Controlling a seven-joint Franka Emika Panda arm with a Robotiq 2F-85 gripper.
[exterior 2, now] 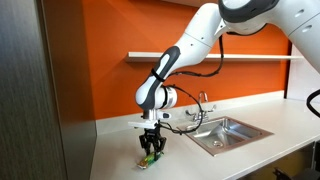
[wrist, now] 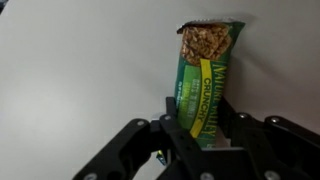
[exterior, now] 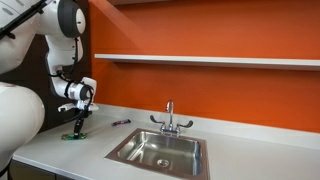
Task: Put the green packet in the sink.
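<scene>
The green packet lies flat on the bench right under the end effector, its long axis running straight out between the fingers, which sit narrow beside its long edges, though I cannot tell whether they are pinching it, and the sink is well apart along the bench.

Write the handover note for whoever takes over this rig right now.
Gripper: down at the counter, jaws apparently closed on the lower end of the green packet.
Green packet: low at the counter, well to one side of the sink, not visibly lifted.
Done: the grasp, as far as the wrist view shows.
Left: lift the packet, carry it over the sink, release it inside.
</scene>
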